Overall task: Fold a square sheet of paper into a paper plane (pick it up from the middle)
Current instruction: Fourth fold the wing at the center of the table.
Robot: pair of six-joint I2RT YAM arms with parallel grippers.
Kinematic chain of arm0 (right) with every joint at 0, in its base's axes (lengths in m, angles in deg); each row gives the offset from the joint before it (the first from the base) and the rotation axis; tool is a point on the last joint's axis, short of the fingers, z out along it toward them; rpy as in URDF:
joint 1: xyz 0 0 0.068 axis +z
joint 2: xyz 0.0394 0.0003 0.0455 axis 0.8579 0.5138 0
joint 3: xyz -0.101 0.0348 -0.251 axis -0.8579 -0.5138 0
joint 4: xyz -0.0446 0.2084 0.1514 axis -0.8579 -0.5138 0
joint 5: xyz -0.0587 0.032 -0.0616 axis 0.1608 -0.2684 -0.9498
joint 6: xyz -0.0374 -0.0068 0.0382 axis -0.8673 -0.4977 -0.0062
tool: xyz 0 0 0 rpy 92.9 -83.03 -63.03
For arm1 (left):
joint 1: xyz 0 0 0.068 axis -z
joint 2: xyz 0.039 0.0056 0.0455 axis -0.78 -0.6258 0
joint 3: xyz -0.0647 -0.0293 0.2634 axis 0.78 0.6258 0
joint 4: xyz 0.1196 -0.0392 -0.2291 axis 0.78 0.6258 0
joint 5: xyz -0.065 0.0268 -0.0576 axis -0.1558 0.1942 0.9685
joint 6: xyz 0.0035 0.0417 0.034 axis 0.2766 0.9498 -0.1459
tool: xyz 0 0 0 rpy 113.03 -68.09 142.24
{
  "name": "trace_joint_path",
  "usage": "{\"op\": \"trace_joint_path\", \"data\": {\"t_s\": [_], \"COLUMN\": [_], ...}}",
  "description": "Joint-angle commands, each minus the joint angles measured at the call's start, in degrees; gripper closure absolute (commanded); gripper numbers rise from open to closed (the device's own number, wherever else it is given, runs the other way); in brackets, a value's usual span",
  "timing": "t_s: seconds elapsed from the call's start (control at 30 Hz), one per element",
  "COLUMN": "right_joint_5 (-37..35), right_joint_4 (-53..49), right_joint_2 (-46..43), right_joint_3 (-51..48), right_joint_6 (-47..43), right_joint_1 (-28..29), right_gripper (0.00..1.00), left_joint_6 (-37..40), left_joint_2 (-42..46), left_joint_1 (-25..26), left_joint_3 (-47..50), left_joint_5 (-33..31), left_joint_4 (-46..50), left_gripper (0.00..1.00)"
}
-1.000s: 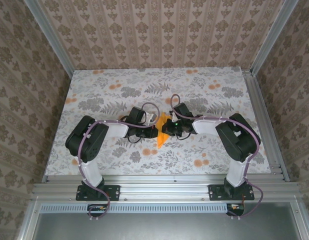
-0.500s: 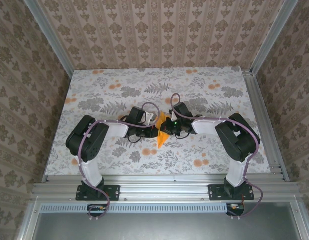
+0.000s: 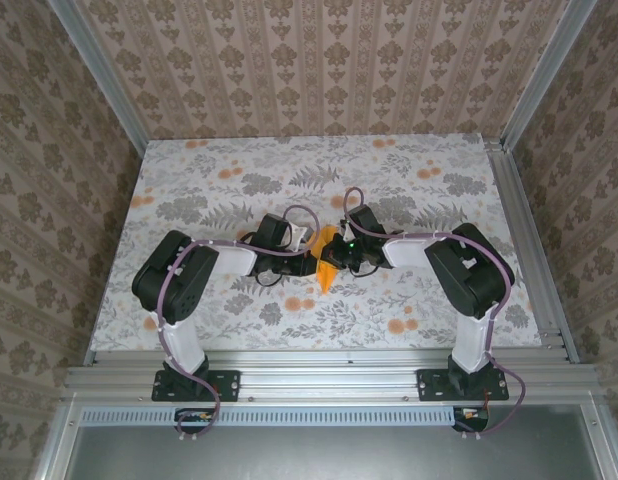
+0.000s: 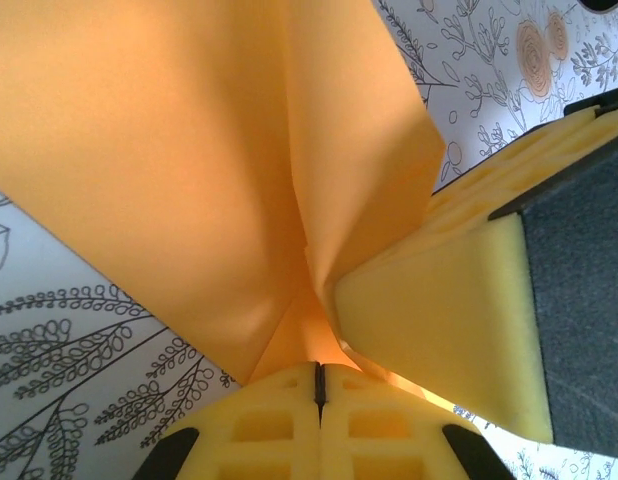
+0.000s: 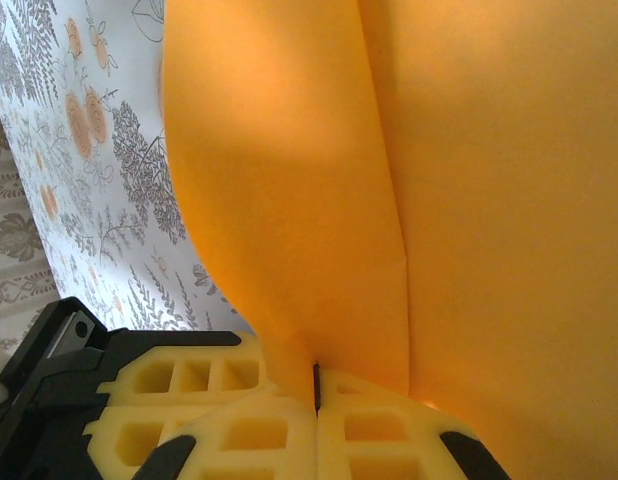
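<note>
The bright orange sheet of paper point(image 3: 326, 272) is folded into a narrow pointed paper plane shape, held just above the table's middle with its tip toward the near edge. My left gripper point(image 3: 314, 262) is shut on it from the left and my right gripper point(image 3: 335, 256) from the right, almost touching each other. In the left wrist view the creased paper point(image 4: 189, 150) fans out from my shut left gripper point(image 4: 319, 372), with a right fingertip point(image 4: 439, 310) pressed against a flap. In the right wrist view the paper point(image 5: 289, 150) rises from my shut right gripper point(image 5: 316, 385), next to a left finger point(image 5: 189, 375).
The table point(image 3: 239, 170) has a grey floral cloth with small orange printed flowers point(image 3: 401, 325). Aluminium rails point(image 3: 524, 240) run along its right side and near edge. Patterned walls point(image 3: 319, 60) enclose the back and both sides.
The right gripper has shifted a little left, toward the left gripper. The orange paper between them now looks narrower.
</note>
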Motion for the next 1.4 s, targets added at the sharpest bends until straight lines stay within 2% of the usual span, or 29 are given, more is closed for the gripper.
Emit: {"op": "trace_joint_path", "data": {"t_s": [0.0, 0.83, 1.0, 1.13, 1.37], "right_joint_5": [0.6, 1.0, 0.7, 0.7, 1.1], "right_joint_4": [2.7, 2.7, 2.5, 2.7, 4.0], "right_joint_2": [1.7, 5.4, 5.5, 5.9, 6.2], "right_joint_3": [-0.1, -0.1, -0.5, -0.7, -1.1], "right_joint_6": [1.5, 0.5, 0.1, 0.0, 0.6], "right_joint_1": [-0.2, 0.1, 0.0, 0.0, 0.0], "right_gripper": [0.92, 0.90, 0.87, 0.86, 0.79], "left_joint_6": [1.2, -1.7, -2.3, -2.8, -3.6], "left_joint_2": [-2.5, 1.0, 4.2, 7.3, 10.1], "left_joint_1": [-0.2, -1.9, -1.9, -1.9, -0.7], "left_joint_3": [1.6, 3.4, 3.5, 3.8, 5.3], "left_joint_5": [-0.6, 2.7, 2.7, 2.7, 2.7], "left_joint_4": [-1.0, -7.4, -6.6, -5.6, -4.2], "left_gripper": [1.00, 0.99, 0.94, 0.83, 0.75]}}
